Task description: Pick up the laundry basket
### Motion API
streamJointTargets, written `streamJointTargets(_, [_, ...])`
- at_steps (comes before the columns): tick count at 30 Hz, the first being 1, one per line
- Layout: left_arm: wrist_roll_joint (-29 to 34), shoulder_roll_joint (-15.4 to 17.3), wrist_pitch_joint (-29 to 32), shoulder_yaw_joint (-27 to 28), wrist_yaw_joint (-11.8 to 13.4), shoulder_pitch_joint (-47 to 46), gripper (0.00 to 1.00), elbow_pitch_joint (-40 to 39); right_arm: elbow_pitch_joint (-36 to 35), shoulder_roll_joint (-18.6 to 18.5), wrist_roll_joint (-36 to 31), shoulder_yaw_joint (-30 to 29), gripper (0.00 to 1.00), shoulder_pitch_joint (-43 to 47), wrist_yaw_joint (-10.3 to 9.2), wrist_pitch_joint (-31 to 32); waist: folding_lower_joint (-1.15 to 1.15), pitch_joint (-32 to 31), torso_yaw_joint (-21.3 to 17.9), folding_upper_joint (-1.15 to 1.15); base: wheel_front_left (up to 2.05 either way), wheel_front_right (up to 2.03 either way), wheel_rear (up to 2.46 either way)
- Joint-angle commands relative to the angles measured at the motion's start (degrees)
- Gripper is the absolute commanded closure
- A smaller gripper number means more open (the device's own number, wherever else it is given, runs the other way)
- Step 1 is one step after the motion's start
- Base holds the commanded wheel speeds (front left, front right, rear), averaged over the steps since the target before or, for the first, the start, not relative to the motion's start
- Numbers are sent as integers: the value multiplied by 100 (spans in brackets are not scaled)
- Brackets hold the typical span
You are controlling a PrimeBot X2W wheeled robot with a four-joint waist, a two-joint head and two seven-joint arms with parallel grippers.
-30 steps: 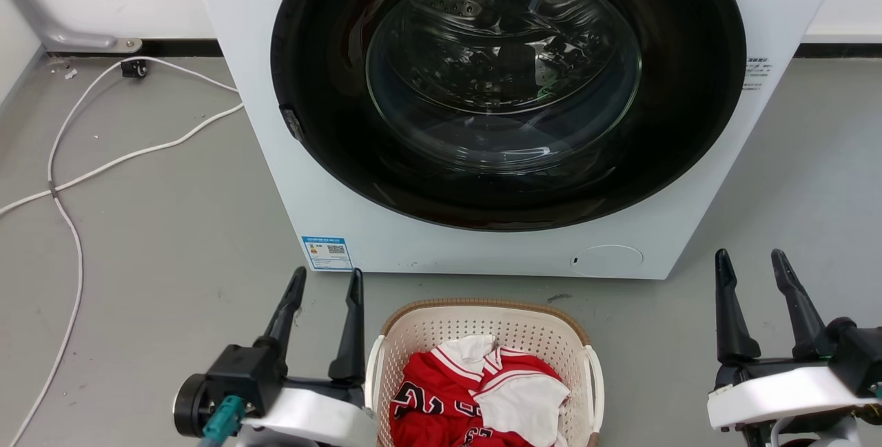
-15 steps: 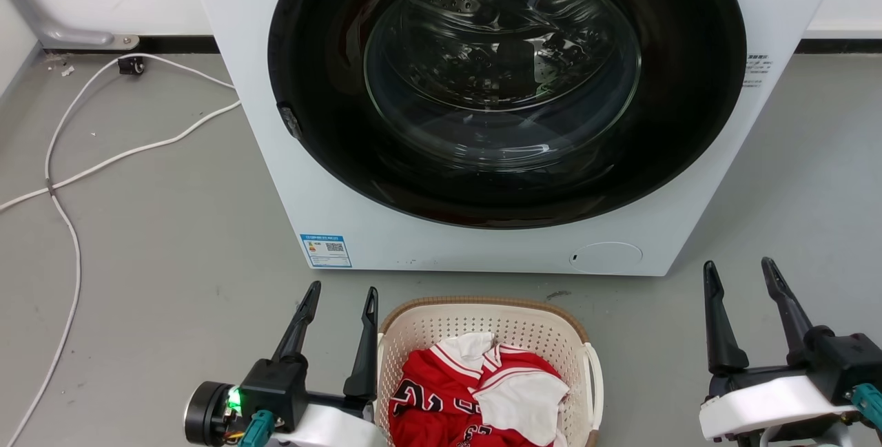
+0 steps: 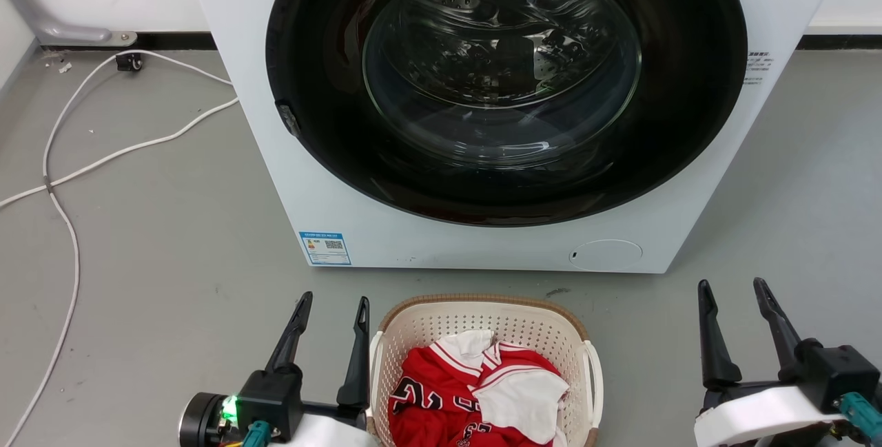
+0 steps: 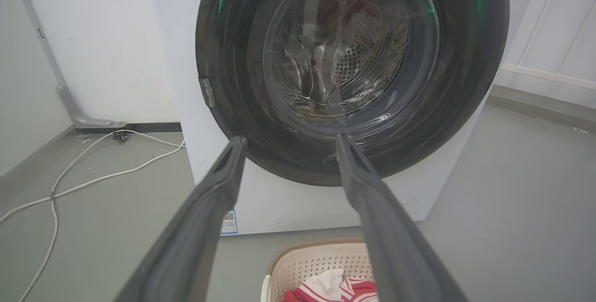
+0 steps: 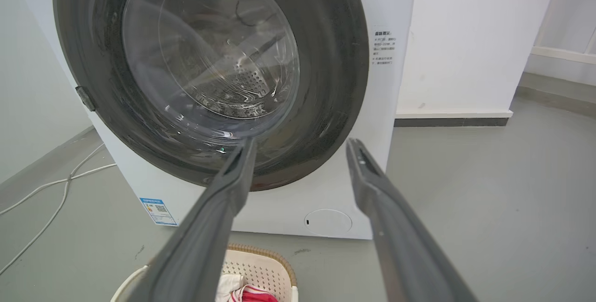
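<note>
A blue sticker (image 3: 325, 248) with a square code is sitting on the washing machine (image 3: 482, 247) left of the frame's middle, and small print (image 3: 756, 69) is showing at the upper right, both too tiny to read.

**Both end effectors drop back**

The left end effector (image 3: 332, 299) and the right end effector (image 3: 730, 284) sit lower in the head view than a second ago. A green light (image 3: 227, 407) now shows on the left wrist.

There's the left gripper (image 3: 333, 297) and the right gripper (image 3: 731, 282), each with long tapering black fingers (image 3: 713, 344) on a blocky black mount (image 3: 830, 368), white forearm shell (image 3: 754, 412), teal connector (image 3: 858, 409), green light (image 3: 228, 406) glowing on the left.
</note>
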Motion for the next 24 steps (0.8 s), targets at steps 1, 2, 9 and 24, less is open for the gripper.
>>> streamJointTargets(1, [123, -25, -44, 15, -27, 55, 0, -6, 9, 0, -131, 15, 0, 26, -2, -53, 0, 0, -1, 0, 0, 0, 0])
streamJointTargets(2, [193, -34, -61, 28, -33, 61, 0, -7, 21, 0, -157, 20, 0, 25, -2, -56, 0, -1, -2, 0, 0, 0, 0])
streamJointTargets(9, [484, -90, -117, 54, -66, 95, 0, -56, 47, 1, -375, 37, 0, 14, -3, -105, 0, 25, -2, 0, 0, 0, 0])
streamJointTargets(24, [459, -129, -116, 145, -119, 90, 0, 34, 79, 1, -348, 29, 0, -22, -2, -105, 0, 23, 10, 0, 0, 0, 0])
